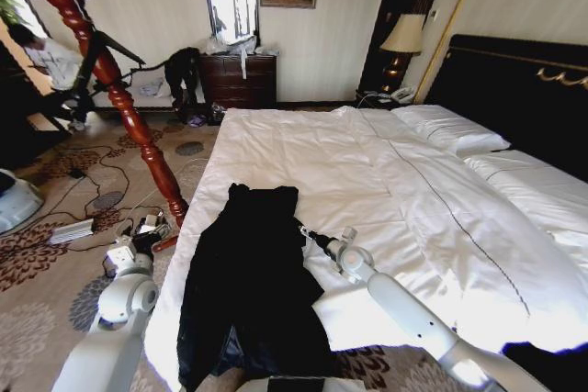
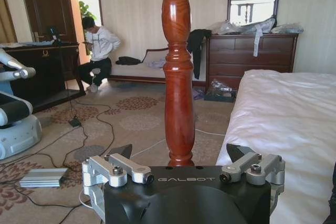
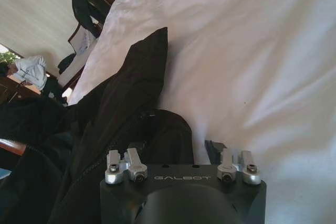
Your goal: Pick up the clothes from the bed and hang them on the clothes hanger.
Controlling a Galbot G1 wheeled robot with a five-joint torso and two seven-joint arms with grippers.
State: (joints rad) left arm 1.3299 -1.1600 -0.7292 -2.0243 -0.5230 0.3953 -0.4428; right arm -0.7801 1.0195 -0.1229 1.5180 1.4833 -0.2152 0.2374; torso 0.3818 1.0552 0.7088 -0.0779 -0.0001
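Black coat (image 1: 248, 282): lies lengthwise near the white bed's (image 1: 423, 218) foot edge, collar away from the robot; right gripper (image 1: 308, 234), jaws spread, empty, at its right edge, nearer than left gripper (image 1: 147, 231).

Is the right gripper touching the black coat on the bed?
Cannot tell. In the head view the right gripper meets the black coat edge; in the right wrist view, contact is hidden.

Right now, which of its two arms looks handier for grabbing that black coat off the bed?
The right. Its right gripper sits open at the black coat's edge on the bed, while the left gripper is off beside the bed, open, facing the wooden coat stand.
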